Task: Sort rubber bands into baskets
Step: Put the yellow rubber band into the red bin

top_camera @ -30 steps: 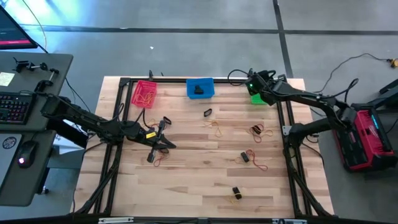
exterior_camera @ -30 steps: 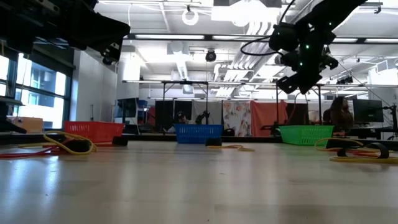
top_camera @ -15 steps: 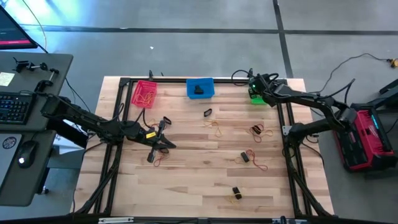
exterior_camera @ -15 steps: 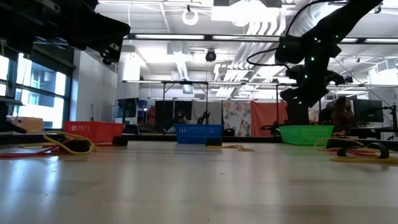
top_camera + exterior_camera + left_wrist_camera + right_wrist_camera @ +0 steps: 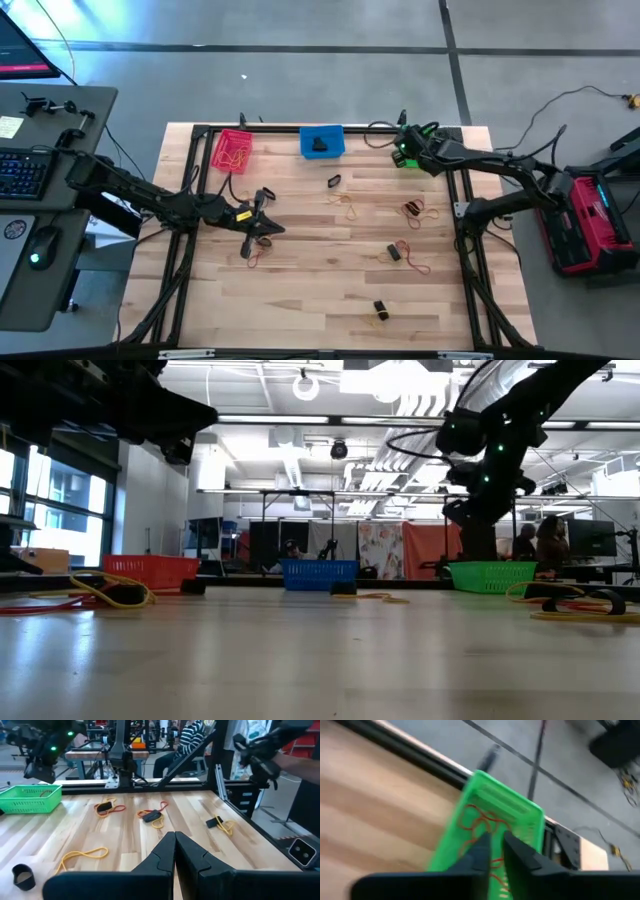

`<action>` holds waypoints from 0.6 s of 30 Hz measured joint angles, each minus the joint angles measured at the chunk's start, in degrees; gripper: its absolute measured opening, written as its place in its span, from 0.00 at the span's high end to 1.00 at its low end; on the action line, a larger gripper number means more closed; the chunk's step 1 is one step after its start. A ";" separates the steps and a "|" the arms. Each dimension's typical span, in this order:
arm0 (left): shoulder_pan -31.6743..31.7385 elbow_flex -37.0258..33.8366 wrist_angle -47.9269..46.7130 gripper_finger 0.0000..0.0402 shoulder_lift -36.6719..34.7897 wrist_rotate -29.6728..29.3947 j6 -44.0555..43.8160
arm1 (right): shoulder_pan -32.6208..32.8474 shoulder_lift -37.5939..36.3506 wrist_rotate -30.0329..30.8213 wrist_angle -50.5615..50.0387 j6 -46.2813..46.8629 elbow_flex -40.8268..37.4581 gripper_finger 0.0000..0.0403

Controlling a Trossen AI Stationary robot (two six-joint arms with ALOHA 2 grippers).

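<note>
Right gripper [image 5: 492,851] poised above green basket [image 5: 520,822], fingers narrowly parted, empty; left gripper [image 5: 174,851] shut, empty, well above table [image 5: 300,290].

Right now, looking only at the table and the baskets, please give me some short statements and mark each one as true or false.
1. The green basket has red-orange rubber bands in it. True.
2. The blue basket stands between the red-pink basket and the green one. True.
3. The blue basket holds yellow bands. False: only a dark item shows inside it; the yellow bands lie in the red-pink basket.
4. The right gripper is down over the middle of the table. False: it is at the far edge, by the green basket.
5. The left gripper is shut and holds nothing. True.
6. All bands are already sorted. False: several loose bands lie on the wooden table.
</note>
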 joint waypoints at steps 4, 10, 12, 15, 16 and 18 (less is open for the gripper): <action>0.96 0.00 -0.07 1.00 0.01 0.31 0.04 | 5.38 -0.04 0.05 5.54 -1.72 -1.00 0.97; 1.69 0.00 -0.07 1.00 0.00 1.36 0.02 | 12.69 -0.04 -8.95 24.50 -4.61 -7.02 0.99; 1.69 0.00 -0.09 1.00 0.00 1.36 0.02 | 14.80 -0.04 -13.89 31.71 -5.06 -9.68 1.00; 1.69 0.00 -0.13 1.00 0.00 1.40 -0.46 | 17.71 -0.04 -21.57 40.19 -4.79 -12.83 1.00; 1.69 0.00 -0.25 1.00 0.01 1.49 -0.54 | 18.84 -0.04 -24.12 41.89 -4.46 -13.69 1.00; 1.69 0.00 -0.46 1.00 0.00 1.98 -0.63 | 21.21 -0.04 -28.04 43.76 -3.47 -14.69 1.00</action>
